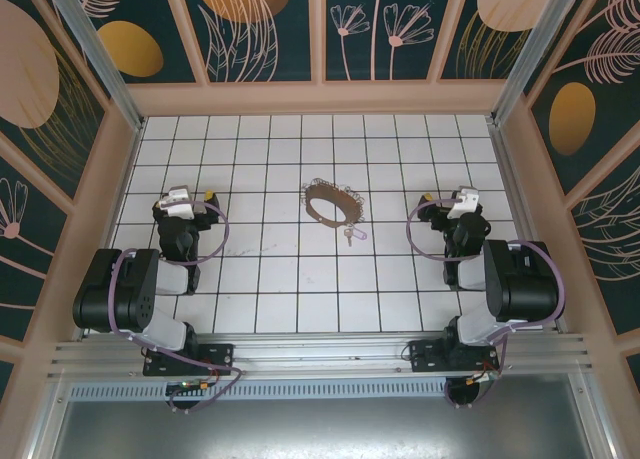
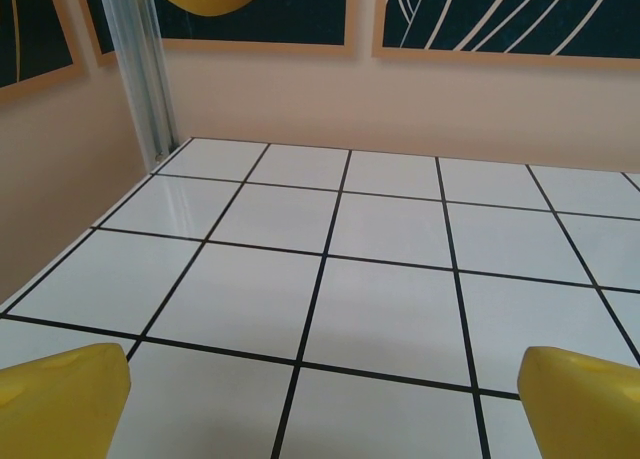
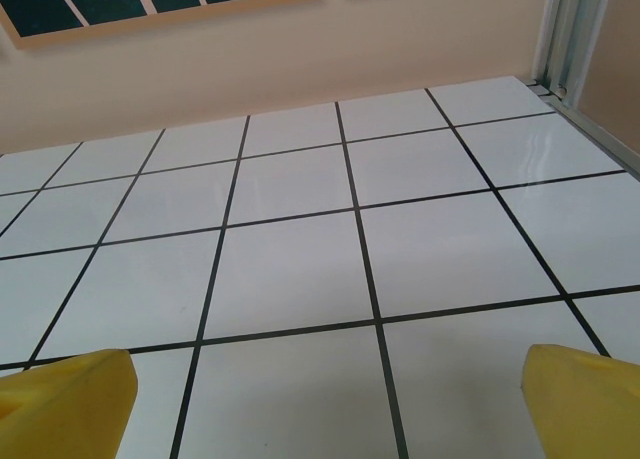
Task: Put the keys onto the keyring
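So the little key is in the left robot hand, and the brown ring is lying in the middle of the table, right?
Not quite. The left gripper is open and holds nothing. The key lies on the table close by the keyring, on its near side, as the top external view shows. The keyring does lie mid-table.

The worktop (image 2: pixel 400 309) is glossy white tile; the left hand (image 2: pixel 322 407) has yellow fingers (image 2: pixel 60 404) of smooth, matt-looking plastic; the corner post (image 2: pixel 140 69) is ribbed bare metal.
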Available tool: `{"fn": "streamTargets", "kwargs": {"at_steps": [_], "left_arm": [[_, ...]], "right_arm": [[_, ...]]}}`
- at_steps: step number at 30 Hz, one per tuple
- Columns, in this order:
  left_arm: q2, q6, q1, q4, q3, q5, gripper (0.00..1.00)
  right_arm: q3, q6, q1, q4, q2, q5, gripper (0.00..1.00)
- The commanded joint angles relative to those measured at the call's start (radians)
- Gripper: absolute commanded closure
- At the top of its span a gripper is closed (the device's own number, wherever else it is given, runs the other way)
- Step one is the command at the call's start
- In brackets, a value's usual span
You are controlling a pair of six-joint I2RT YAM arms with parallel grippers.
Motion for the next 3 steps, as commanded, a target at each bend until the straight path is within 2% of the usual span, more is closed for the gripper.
{"fn": "streamTargets", "kwargs": {"at_steps": [1,3], "left_arm": [[-0.009,-0.013,0.004,0.009,0.006,0.016,0.01],[-0.009,-0.013,0.004,0.010,0.006,0.017,0.01]], "right_arm": [[0.011,-0.014,-0.004,0.031,0.000,0.004,0.01],[0.010,-0.013,-0.004,0.032,0.000,0.005,0.01]]}}
